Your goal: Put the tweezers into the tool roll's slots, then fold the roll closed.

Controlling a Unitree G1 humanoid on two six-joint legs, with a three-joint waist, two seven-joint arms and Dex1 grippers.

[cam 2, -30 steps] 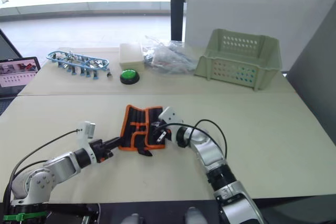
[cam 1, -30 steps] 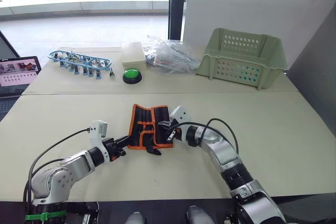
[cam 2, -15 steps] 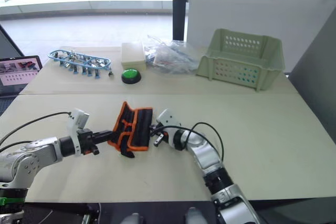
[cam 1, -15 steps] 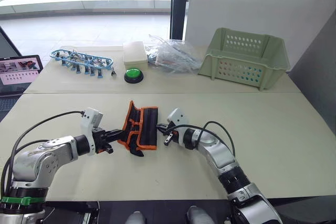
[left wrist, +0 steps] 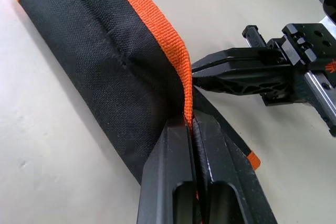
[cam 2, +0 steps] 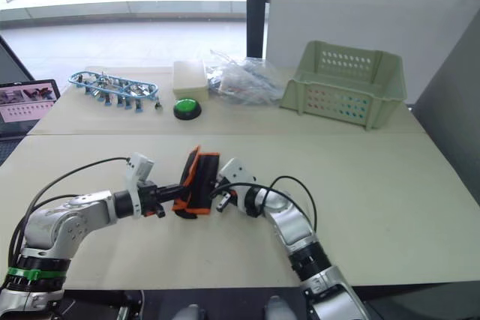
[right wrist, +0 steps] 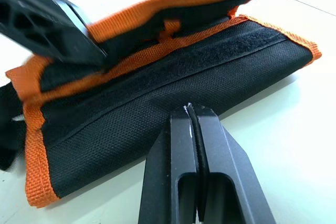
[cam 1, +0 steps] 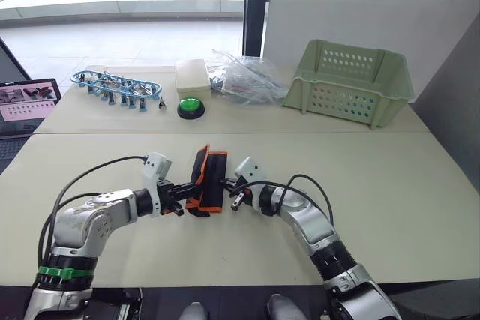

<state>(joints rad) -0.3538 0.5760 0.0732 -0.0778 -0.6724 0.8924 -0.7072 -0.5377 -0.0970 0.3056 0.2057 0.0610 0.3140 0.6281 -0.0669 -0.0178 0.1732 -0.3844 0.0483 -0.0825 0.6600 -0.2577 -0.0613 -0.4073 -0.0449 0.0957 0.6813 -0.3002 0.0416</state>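
Observation:
The tool roll [cam 1: 210, 185] lies mid-table, black with orange trim, only partly folded, with its left flap raised and some of its inner face still showing. The left gripper [left wrist: 189, 121] is shut on the orange-trimmed edge of the upper flap [left wrist: 157, 19] and holds it over the lower layer. The right gripper [right wrist: 190, 109] is shut with nothing between its fingers; its tips rest against the roll's [right wrist: 157, 108] right side, facing the left gripper [cam 1: 186, 191]. The tweezers and the slots are hidden inside the fold.
At the back stand a pale green basket [cam 1: 349, 80], crumpled clear plastic bags [cam 1: 244, 76], a white box [cam 1: 192, 76], a green button [cam 1: 190, 106] and a blue-framed tool rack [cam 1: 116, 88]. A laptop [cam 1: 26, 103] sits at the far left.
The left gripper has carried the roll's left flap up and over to the right, partly folding the roll. The right gripper has shifted slightly left at the roll's right edge.

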